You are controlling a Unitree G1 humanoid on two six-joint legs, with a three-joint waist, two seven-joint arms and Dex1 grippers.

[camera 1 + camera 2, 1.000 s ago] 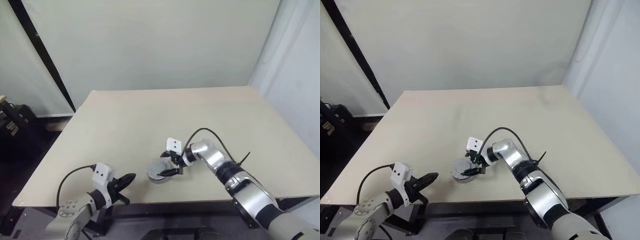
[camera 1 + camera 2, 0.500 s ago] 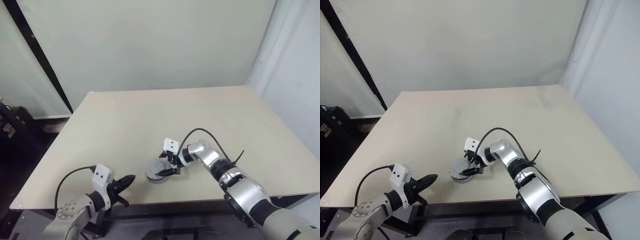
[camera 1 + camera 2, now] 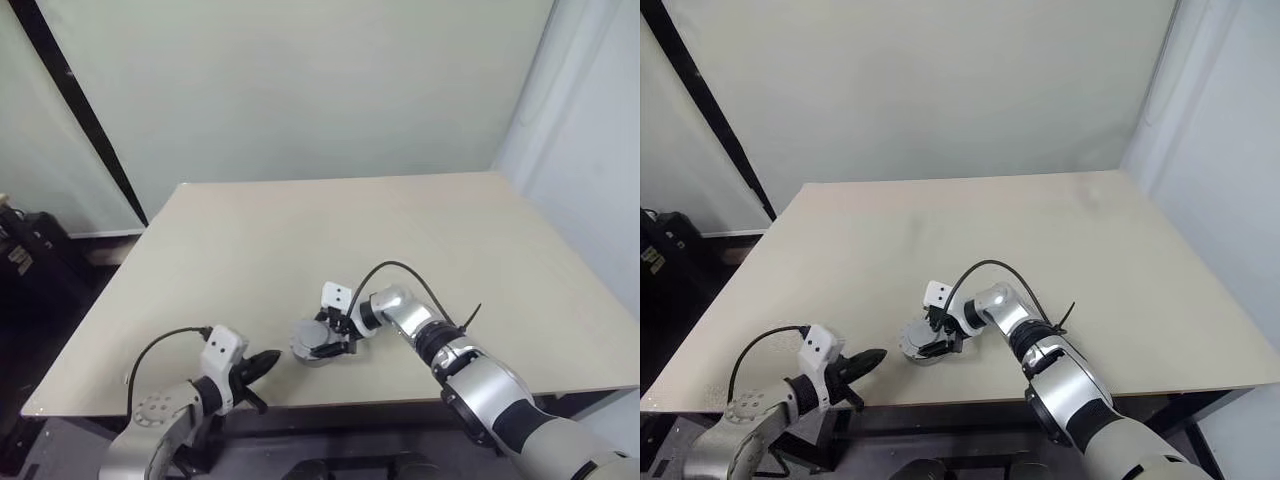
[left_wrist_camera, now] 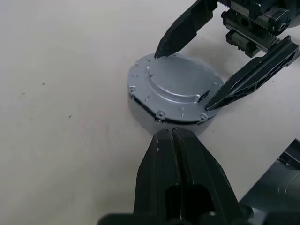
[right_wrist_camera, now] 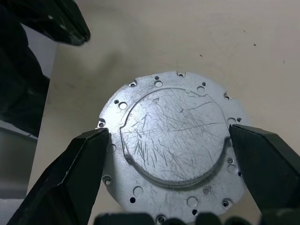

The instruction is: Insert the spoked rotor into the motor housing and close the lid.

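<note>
The pale beige rectangular tabletop carries the work near its front edge, towards the middle. Nothing else lies on it that I can make out.

The right arm reaches across from the right side, and its black two-fingered tool points leftward and slightly down at the assembly. The tool is spread wide. In the right wrist view its two fingers stand on opposite sides of the round rim, one to each side, at or just beside the edge; whether they press on the metal I cannot tell.

The left tool sits at the front edge of the tabletop, left of the assembly and a little nearer the robot. Its fingers are pressed together with nothing between them, and the tip points at the disc's near rim, just short of it.

The lid is a flat round silvery-grey metal disc, scratched, with small holes round its border and a raised centre panel. It lies level on top of a shallow round body, presumably the motor housing, whose dark edge shows under the rim in the left wrist view. The spoked rotor is hidden, presumably beneath.

Judgement: the disc is round, so no long axis matters. The right tool already straddles its diameter and is the better placed arm for seating or pressing the lid.
</note>
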